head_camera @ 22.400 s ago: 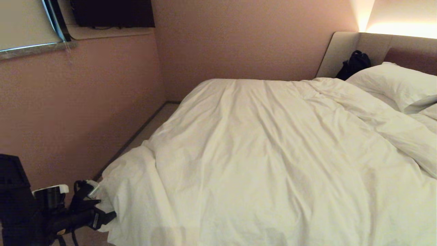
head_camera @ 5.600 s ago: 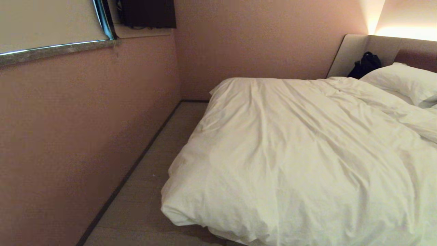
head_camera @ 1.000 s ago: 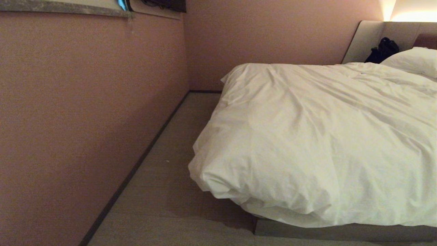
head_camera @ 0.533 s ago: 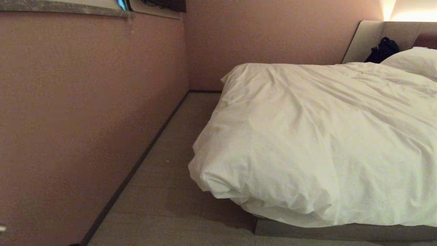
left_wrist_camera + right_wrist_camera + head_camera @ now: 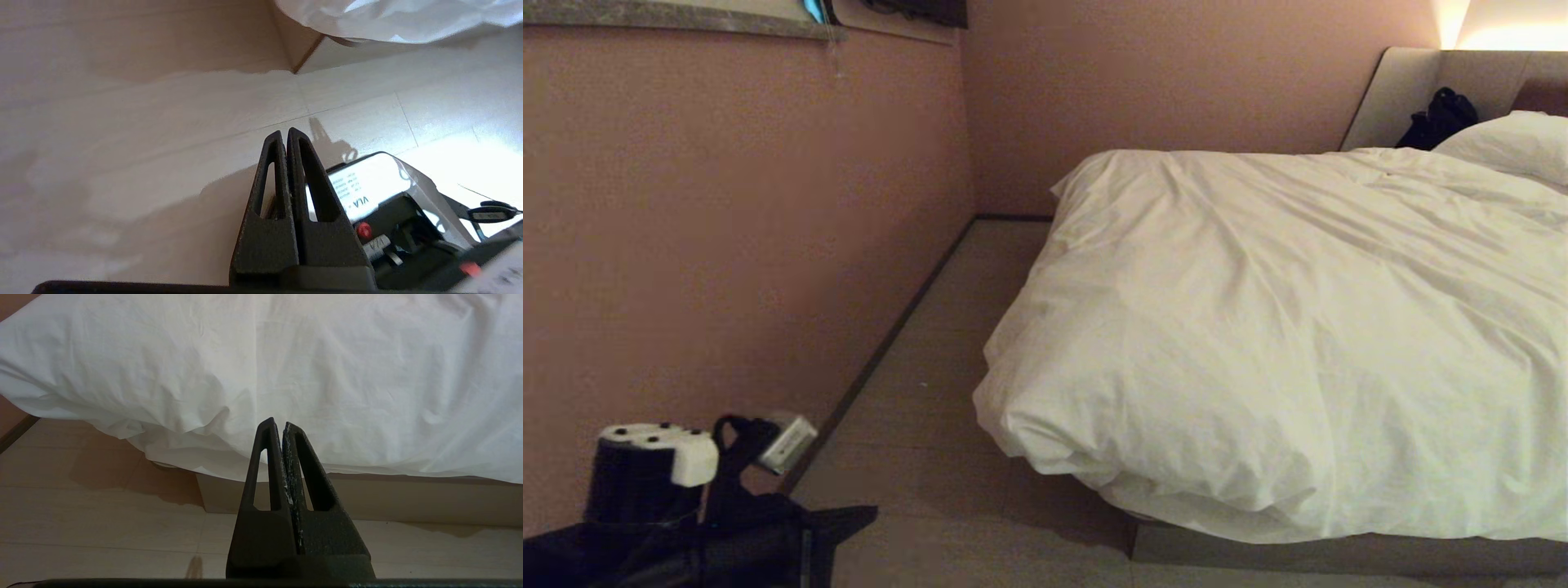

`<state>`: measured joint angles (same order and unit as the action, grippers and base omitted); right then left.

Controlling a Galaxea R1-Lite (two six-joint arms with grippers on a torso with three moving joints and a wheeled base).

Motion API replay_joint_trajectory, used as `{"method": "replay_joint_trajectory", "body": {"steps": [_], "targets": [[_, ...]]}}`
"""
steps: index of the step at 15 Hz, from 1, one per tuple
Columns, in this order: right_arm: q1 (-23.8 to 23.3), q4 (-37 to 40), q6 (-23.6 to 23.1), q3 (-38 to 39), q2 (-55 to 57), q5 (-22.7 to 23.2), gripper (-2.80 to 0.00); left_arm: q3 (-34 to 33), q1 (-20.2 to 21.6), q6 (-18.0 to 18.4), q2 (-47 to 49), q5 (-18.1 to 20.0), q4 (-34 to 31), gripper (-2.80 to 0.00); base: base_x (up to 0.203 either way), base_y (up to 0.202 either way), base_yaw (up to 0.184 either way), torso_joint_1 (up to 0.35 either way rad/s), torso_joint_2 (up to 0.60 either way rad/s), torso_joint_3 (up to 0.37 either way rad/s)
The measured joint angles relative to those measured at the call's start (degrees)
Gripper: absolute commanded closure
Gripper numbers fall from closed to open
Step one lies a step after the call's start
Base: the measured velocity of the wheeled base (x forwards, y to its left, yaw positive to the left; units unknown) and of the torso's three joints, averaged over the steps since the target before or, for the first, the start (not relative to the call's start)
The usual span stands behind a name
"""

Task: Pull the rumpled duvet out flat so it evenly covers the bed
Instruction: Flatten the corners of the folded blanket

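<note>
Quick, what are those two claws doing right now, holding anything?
Left gripper: shut, holding nothing, over the floor.
Right gripper: shut, empty, facing the duvet.

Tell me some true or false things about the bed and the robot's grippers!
1. The duvet hangs over the corner of the bed. True.
2. The left gripper is pinching the duvet. False: it is shut on nothing, above the floor, apart from the duvet.
3. The right gripper is wide open. False: its fingers are pressed together, empty, in front of the duvet's edge.
4. A pillow lies at the head of the bed. True.
5. A black bag sits on the floor beside the wall. False: it sits up by the headboard, behind the pillow.
</note>
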<state>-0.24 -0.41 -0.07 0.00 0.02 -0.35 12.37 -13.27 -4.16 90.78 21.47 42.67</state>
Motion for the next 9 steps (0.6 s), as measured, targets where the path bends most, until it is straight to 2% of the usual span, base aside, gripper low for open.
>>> {"method": "replay_joint_trajectory", "body": {"steps": [3, 7, 9], "targets": [[0.00, -0.01, 0.01, 0.00, 0.00, 0.01, 0.00, 0.06, -4.57, 0.06, 12.47, -2.87, 13.03, 0.00, 0.000, 0.000, 0.000, 0.000, 0.00, 0.000], [0.00, -0.01, 0.01, 0.00, 0.00, 0.02, 0.00, -0.63, -11.65, 0.48, 29.53, -10.93, 33.31, 0.00, 0.000, 0.000, 0.000, 0.000, 0.00, 0.000], [0.00, 0.00, 0.02, 0.00, 0.00, 0.01, 0.00, -0.35, -14.95, 1.28, 38.10, -15.91, 41.30, 0.00, 0.000, 0.000, 0.000, 0.000, 0.00, 0.000]]}}
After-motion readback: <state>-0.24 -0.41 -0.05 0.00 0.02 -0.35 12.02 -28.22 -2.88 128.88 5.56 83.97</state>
